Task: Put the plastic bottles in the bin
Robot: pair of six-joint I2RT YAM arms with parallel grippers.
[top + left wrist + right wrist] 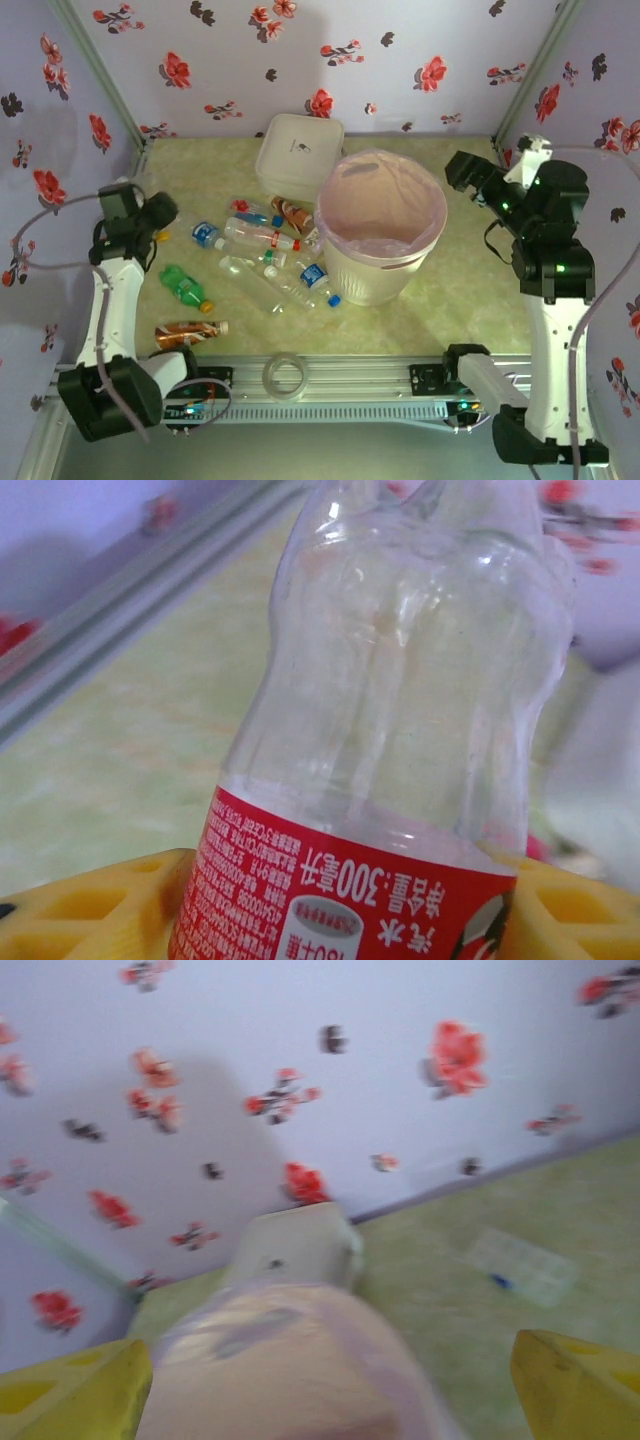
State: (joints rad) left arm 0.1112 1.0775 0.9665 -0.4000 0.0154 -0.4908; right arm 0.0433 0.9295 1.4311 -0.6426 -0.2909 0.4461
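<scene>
The left fingers [152,215] are clamped on a clear bottle [400,680] with a red label, held between the 2 yellow pads. The right fingers [462,172] are spread wide and hold nothing. The bin [290,1370] sits just below them. Other bottles [255,235] lie between the left fingers and the bin.

High, near edge, looking down. Left wrist tight against a bottle [400,730]; right wrist toward the bin [290,1370], shared overhead.

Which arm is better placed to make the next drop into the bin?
Left: the left gripper is shut on a red-labelled bottle; the right gripper, near the bin, is open and empty.
</scene>
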